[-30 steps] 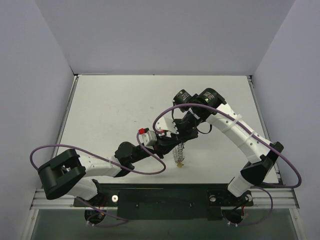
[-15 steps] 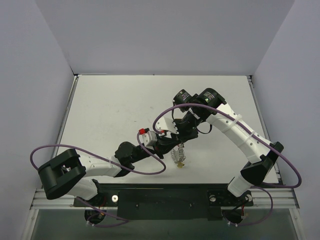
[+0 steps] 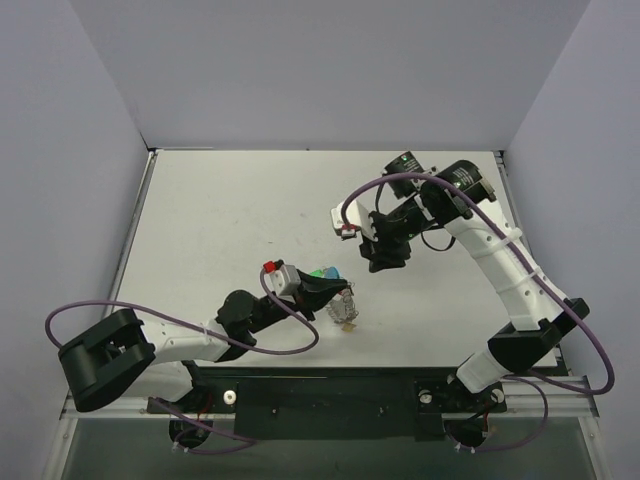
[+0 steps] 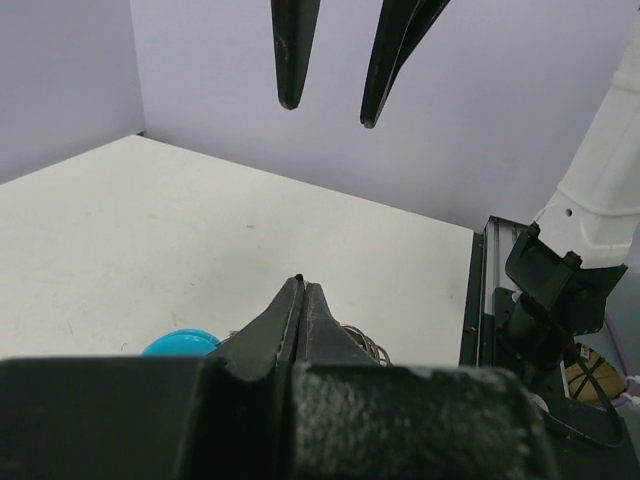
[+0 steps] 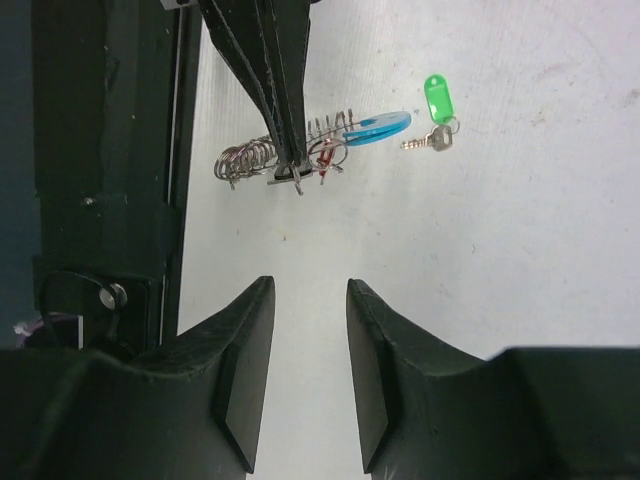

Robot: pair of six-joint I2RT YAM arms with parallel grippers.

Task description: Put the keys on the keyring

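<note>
Coiled silver keyring [image 5: 245, 160], matte white table [image 5: 500, 250], pale lilac walls [image 3: 330, 70].
Left gripper [image 5: 293, 172] pinches shut, apparently on the wire; right gripper [image 5: 308, 283] hangs part-open, empty; green-tagged key [image 5: 437, 100] lies nearby.

Left fingers [image 4: 288, 322] pinched shut, right fingers [image 5: 243, 372] apart

Keyring [image 5: 240, 160]: shiny coiled metal wire. Green tag [image 5: 438, 98], blue tag [image 5: 378, 127]: glossy plastic. Key [image 5: 420, 143]: silver metal. Table [image 5: 500, 260]: matt white, faintly scuffed.

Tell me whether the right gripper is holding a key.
No: the right gripper is open with nothing between its fingers, and the green-tagged key lies on the table.
</note>
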